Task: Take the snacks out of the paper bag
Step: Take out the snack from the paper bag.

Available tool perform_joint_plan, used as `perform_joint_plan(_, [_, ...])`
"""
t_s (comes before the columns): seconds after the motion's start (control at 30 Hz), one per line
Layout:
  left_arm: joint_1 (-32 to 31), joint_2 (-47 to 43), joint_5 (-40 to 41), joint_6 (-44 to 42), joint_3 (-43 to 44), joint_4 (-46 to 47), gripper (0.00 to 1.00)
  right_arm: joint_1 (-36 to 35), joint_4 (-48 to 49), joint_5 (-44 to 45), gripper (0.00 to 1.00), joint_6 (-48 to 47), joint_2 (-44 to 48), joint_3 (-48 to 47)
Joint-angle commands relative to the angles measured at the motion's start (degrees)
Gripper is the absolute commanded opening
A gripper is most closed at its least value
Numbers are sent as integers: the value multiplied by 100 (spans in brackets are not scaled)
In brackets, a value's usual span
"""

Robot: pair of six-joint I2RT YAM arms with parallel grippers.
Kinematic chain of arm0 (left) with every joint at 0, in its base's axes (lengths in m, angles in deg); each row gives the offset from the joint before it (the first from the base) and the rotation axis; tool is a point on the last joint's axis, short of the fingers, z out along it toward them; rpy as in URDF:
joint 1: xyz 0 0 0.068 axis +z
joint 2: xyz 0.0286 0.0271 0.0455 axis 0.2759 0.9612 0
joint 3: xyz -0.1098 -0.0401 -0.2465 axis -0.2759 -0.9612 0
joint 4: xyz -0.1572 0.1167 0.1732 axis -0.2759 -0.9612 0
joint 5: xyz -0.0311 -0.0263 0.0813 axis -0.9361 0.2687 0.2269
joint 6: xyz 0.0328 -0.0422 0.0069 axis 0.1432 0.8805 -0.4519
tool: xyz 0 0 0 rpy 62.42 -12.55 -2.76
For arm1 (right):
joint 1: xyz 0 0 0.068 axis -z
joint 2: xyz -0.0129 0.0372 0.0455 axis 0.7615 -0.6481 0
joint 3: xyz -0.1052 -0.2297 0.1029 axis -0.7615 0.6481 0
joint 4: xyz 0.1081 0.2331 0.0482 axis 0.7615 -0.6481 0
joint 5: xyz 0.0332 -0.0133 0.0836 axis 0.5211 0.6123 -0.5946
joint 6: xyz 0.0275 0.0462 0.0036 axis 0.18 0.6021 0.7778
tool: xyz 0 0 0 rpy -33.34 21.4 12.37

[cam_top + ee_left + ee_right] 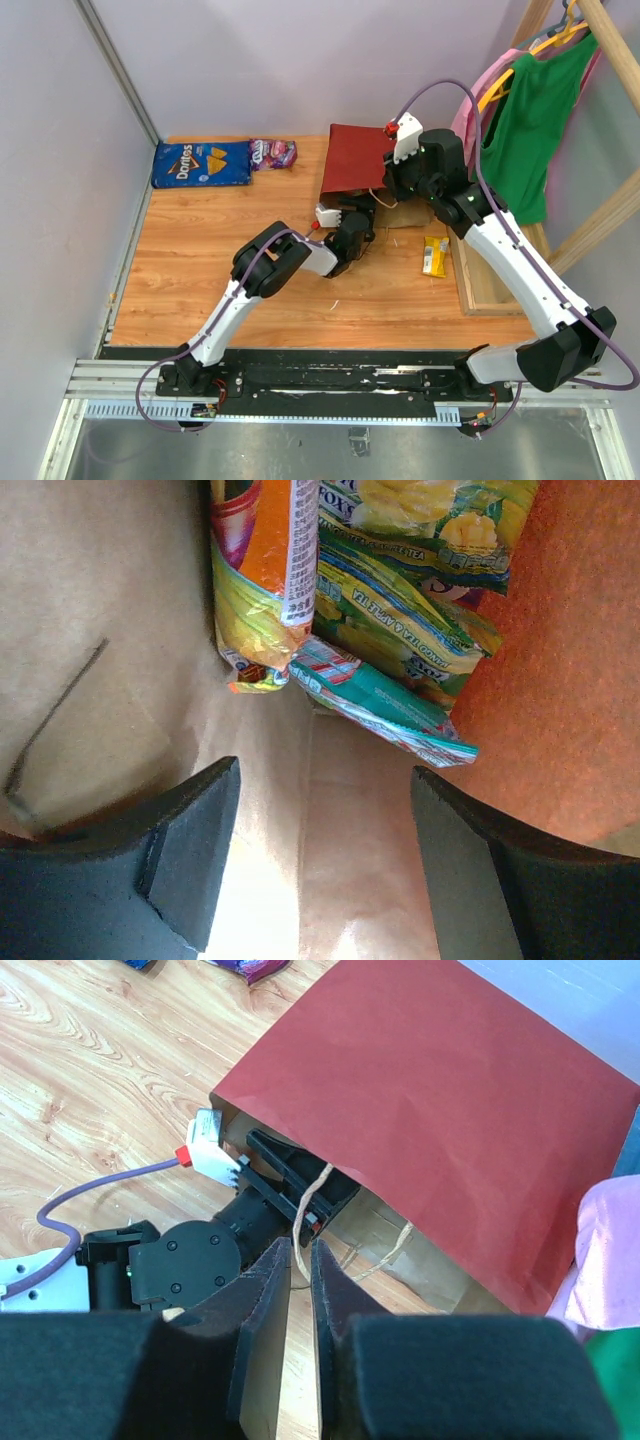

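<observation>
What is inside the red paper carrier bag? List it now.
The red paper carrier bag holds a glossy orange-and-yellow packet, green-and-yellow Fox's candy packets, a slim teal packet and the open left end effector. Anything beneath that pile is covered.

- red paper bag (pixel 352 158): 1
- twisted paper handles (pixel 312 1192): 2
- blue Doritos bag (pixel 200 164): 1
- purple Fox's candy bag (pixel 272 152): 1
- yellow packet (pixel 435 256): 1
- orange packet (pixel 262 570): 1
- teal packet (pixel 390 702): 1
- green-yellow Fox's packets (pixel 400 630): 2 visible
- robot arms (pixel 250 290): 2
- green garment (pixel 530 130): 1
- pink garment (pixel 468 122): 1
</observation>
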State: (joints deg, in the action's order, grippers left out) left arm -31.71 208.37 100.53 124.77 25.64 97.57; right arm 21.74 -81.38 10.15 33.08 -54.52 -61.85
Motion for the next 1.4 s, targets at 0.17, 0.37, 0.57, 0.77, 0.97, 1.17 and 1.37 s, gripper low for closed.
perform_joint_plan(0.17, [154, 7, 10, -366, 906, -1374, 71, 53, 34, -6, 20, 102, 136, -56])
perform_joint_plan(0.37, [193, 167, -77, -344, 1434, -2303, 71, 53, 42, 38, 26, 121, 164, -44])
perform_joint_plan(0.57, [185, -142, -24, -357, 1118, -2445, 71, 52, 67, 28, 27, 142, 163, -21])
perform_joint_plan(0.77, [128, -374, 75, -298, 854, -2692, 71, 53, 76, 10, 27, 173, 125, -21])
perform_joint_plan(0.97, [123, -291, 107, -199, 1047, -3099, 65, 52, 63, 23, 28, 186, 153, -6])
perform_joint_plan(1.17, [163, 45, 68, -400, 1697, -3434, 61, 52, 66, 47, 28, 178, 165, -3])
perform_joint_plan(1.37, [249, 431, -12, -366, 2254, -3835, 61, 59, 79, 100, 28, 156, 221, 32])
